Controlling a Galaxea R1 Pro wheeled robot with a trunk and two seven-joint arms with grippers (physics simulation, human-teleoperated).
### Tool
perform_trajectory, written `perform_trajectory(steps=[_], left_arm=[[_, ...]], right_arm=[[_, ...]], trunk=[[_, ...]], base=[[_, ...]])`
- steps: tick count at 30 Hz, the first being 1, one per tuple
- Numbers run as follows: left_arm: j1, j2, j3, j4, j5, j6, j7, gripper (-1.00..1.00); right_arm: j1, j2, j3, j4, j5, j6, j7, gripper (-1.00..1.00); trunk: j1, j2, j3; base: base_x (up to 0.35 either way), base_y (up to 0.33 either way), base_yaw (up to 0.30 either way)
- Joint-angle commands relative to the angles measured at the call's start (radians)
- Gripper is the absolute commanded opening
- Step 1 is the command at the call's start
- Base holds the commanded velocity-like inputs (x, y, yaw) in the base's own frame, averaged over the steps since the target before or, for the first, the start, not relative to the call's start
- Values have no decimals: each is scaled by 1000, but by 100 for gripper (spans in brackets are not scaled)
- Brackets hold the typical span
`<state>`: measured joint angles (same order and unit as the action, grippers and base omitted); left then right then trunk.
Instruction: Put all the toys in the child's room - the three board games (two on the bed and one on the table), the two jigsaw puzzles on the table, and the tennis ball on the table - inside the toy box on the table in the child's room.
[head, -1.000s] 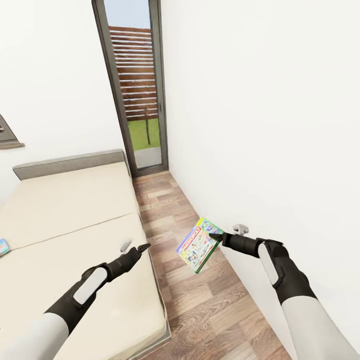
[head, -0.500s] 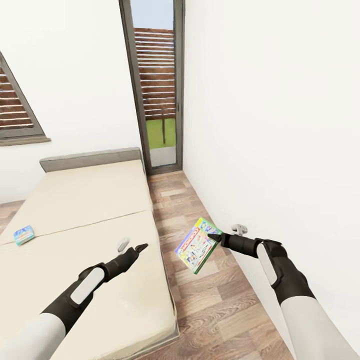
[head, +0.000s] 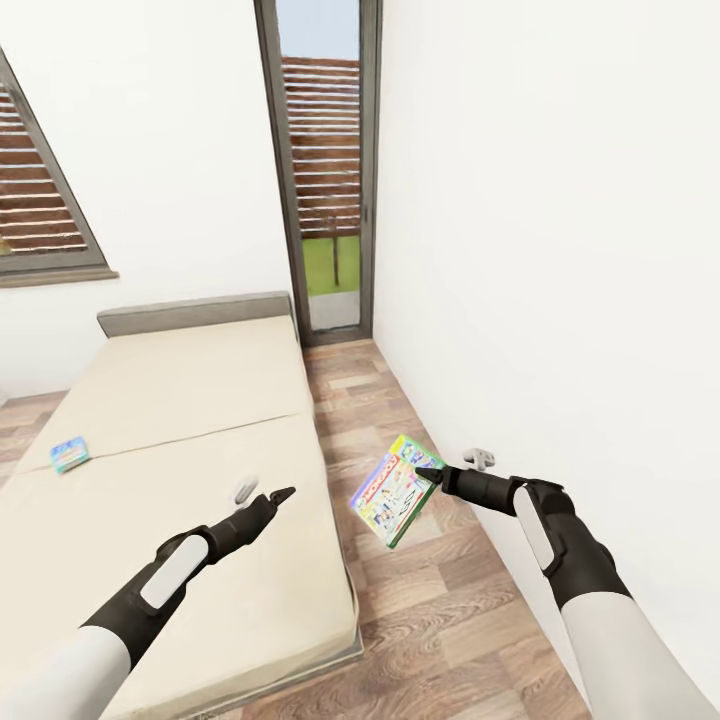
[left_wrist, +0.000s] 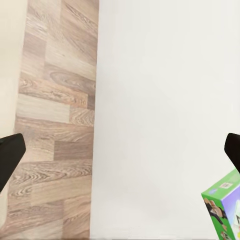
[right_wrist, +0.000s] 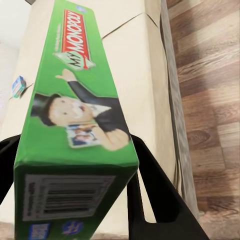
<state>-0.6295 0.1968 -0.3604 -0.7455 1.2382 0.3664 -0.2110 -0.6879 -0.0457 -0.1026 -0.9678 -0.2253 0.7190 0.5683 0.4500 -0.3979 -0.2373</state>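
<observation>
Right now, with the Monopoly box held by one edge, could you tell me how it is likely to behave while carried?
The Monopoly box looks stiff: it hangs flat, unbent, from the right gripper. It is probably light, since an edge pinch holds it. Held off-centre and tilted over the floor, it may swing or slip.

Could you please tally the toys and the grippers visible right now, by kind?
Board games: 2, the Monopoly box held by the right gripper over the floor, and a small blue box lying on the bed.
Grippers: 2, the right one and the left gripper, open and holding nothing.
Total: 4
</observation>
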Motion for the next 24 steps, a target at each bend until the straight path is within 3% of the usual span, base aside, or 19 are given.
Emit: perform_trajectory(steps=[1, 24], left_arm=[[-1, 1, -3, 0, 7, 2, -1, 100], [-1, 1, -3, 0, 7, 3, -1, 100]], right_arm=[[-1, 0, -2, 0, -3, 7, 2, -100], [-1, 0, -2, 0, -3, 7, 1, -100]], trunk=[[0, -2, -2], [0, -2, 2]], base=[[-277, 0, 12], [-322, 4, 3]])
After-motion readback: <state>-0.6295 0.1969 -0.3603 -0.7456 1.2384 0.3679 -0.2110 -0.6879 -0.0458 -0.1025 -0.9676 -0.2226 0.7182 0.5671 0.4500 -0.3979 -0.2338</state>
